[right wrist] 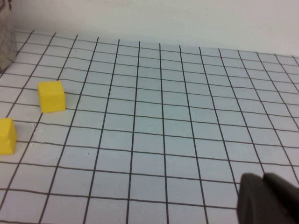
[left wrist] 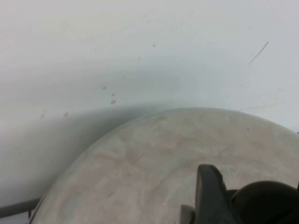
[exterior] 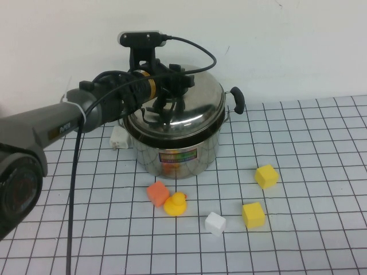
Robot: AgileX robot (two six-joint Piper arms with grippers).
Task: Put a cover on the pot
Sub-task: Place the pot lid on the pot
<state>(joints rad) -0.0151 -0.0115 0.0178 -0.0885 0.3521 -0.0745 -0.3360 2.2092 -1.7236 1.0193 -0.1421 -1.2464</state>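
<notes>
Not yet seated: lid (exterior: 178, 106) just above pot (exterior: 175, 150), rear centre of counter (exterior: 309, 240). Left gripper (exterior: 164, 105) over lid, at knob (left wrist: 261, 200); jaws' state cannot tell. Right gripper (right wrist: 268, 198) low over bare grid, far from pot; jaws shut, empty. Remaining, by judgement: lowering lid onto pot, then release and withdrawal.
</notes>
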